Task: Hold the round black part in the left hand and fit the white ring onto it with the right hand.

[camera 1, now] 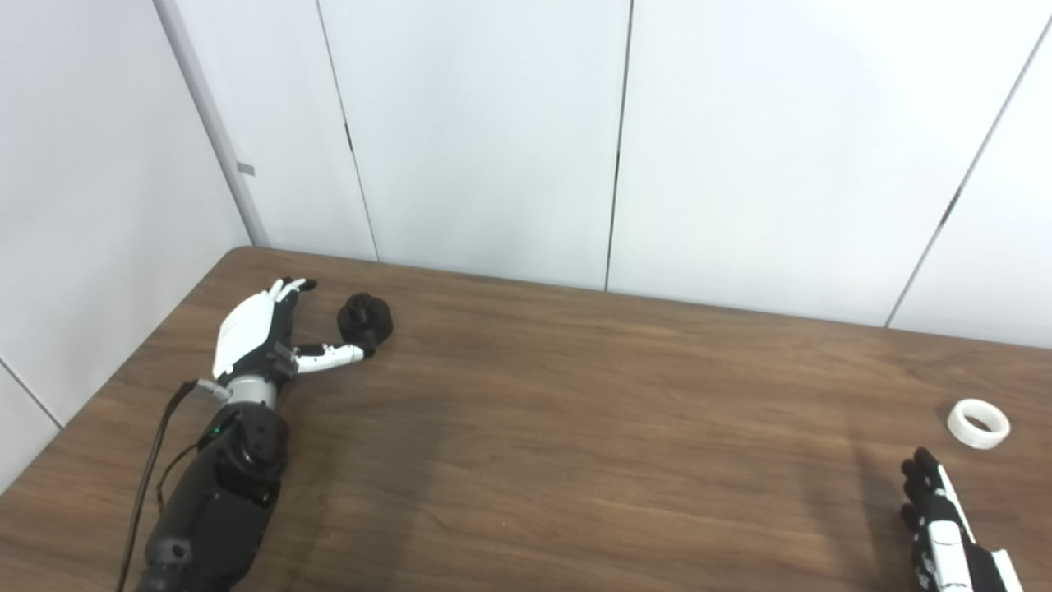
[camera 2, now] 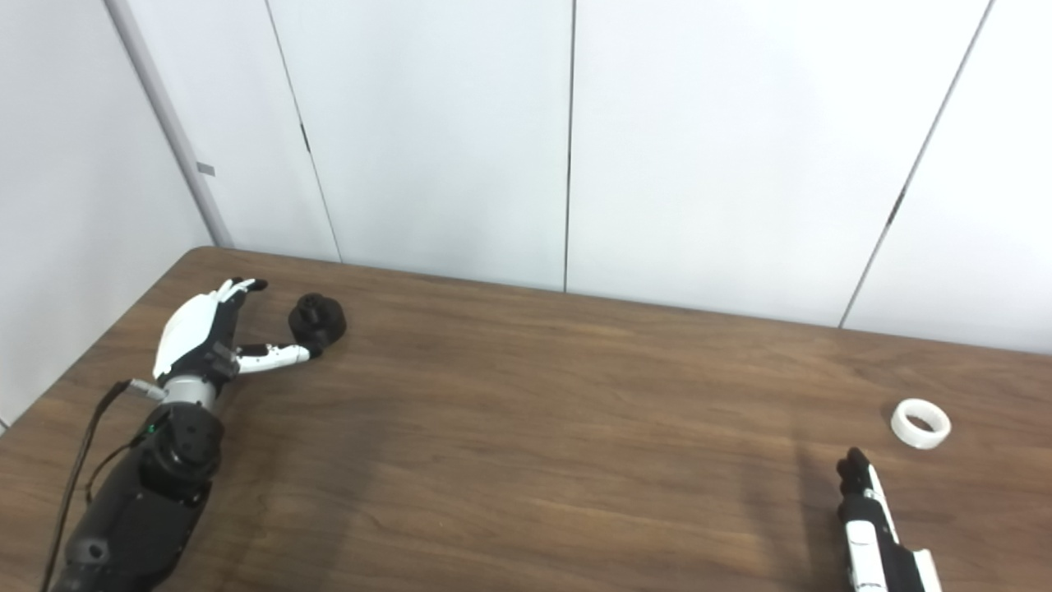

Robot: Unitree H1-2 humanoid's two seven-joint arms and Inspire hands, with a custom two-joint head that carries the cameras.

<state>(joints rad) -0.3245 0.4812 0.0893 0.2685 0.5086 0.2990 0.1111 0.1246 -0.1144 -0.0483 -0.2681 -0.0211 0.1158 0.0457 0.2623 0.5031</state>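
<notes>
The round black part [camera 1: 366, 321] lies on the wooden table [camera 1: 575, 427] at the far left. My left hand [camera 1: 263, 337] is open just left of it, fingers spread, its thumb tip reaching the part's near side. The white ring [camera 1: 978, 423] lies flat near the right edge. My right hand [camera 1: 937, 526] comes up from the bottom right, fingers extended, a short way in front of and left of the ring, holding nothing.
White wall panels [camera 1: 493, 131] stand right behind the table's far edge. The table's left edge [camera 1: 123, 370] runs close beside my left arm. A black cable [camera 1: 152, 469] hangs along the left forearm.
</notes>
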